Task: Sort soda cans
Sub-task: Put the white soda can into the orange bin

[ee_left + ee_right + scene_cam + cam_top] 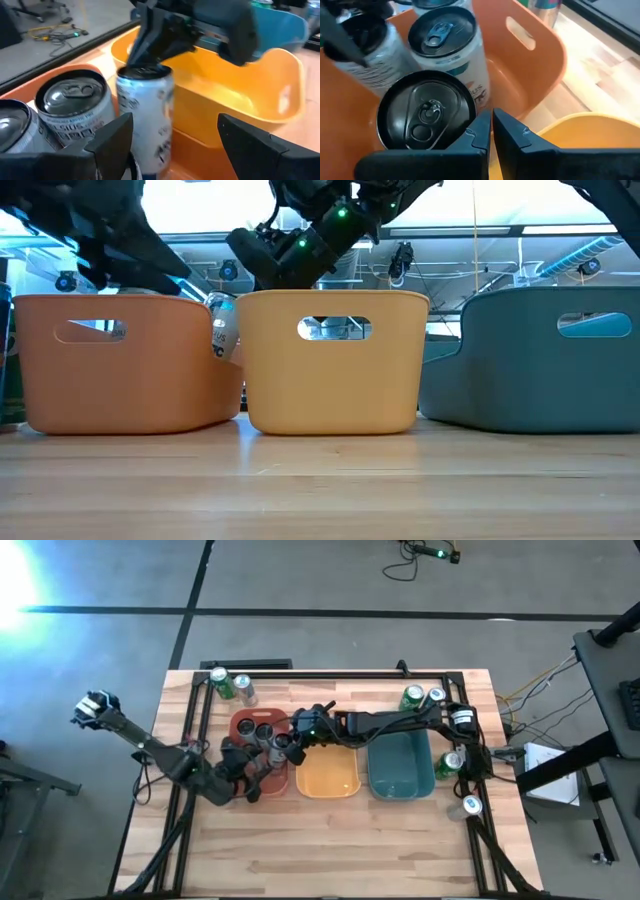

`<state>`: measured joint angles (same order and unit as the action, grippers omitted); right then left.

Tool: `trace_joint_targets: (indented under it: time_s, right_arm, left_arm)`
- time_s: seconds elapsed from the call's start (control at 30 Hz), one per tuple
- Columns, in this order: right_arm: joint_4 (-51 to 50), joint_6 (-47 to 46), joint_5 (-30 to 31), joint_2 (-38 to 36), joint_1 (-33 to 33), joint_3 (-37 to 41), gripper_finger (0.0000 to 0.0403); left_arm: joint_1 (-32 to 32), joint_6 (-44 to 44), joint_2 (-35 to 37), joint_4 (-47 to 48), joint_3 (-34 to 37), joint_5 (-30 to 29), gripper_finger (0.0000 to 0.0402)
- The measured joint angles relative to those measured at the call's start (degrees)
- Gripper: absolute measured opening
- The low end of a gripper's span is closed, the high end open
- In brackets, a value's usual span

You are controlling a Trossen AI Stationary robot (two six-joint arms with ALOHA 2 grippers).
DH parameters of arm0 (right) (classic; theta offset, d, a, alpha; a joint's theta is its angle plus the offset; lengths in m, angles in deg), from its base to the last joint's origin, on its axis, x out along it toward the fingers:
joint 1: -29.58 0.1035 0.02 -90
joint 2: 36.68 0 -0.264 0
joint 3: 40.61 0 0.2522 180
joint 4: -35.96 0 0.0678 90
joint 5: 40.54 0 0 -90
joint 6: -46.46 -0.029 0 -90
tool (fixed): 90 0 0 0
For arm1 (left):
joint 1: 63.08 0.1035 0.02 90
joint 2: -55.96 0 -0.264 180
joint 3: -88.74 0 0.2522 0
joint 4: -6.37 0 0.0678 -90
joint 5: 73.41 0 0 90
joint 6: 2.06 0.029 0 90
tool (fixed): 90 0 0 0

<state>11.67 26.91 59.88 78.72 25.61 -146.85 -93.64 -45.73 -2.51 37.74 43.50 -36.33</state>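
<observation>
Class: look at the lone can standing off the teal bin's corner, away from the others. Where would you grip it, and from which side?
Grip the can across its round side wall, coming down from above. It seems to stand upright, silver top up, clear of the teal bin, so fingers should fit on either side and close on two opposite faces.

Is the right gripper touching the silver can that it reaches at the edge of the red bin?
Touching. In the left wrist view, the right gripper is shut beside the top rim of the silver can, no gap showing. The right wrist view shows its fingers over the can.
</observation>
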Motion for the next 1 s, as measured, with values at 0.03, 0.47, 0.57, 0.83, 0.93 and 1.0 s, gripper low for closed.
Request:
trace_joint_targets:
  time_s: [0.03, 0.47, 0.57, 0.83, 0.93, 1.0]
  right_arm:
    - [0.05, 0.01, -0.19, 0.0, 0.13, 0.0, 0.0012]
    - [1.43, -3.0, -1.88, -0.02, 1.67, 0.02, 0.0012]
    - [2.95, -3.49, -1.91, -0.04, 2.29, 0.0, 0.0012]
    - [3.7, -3.1, -1.96, -0.64, 3.0, 0.0, 0.0012]
    - [3.63, -2.03, -1.9, -2.88, 3.0, 0.0, 0.0012]
    - [3.38, -1.04, -1.74, -5.52, 3.1, 0.0, 0.0012]
  left_arm:
    - [0.26, -0.18, -0.57, -0.2, -0.05, -0.32, 0.0276]
    - [0.76, -0.07, -5.56, 10.87, -6.75, 1.02, 0.0276]
    - [0.77, -0.29, -6.63, 12.76, -8.27, 1.36, 0.0273]
    - [0.73, -0.58, -7.89, 15.44, -10.8, 2.8, 0.0261]
    - [0.69, -0.97, -7.35, 17.18, -11.65, 3.41, 0.0258]
    - [0.67, -0.97, -6.82, 18.48, -12.91, 3.37, 0.0258]
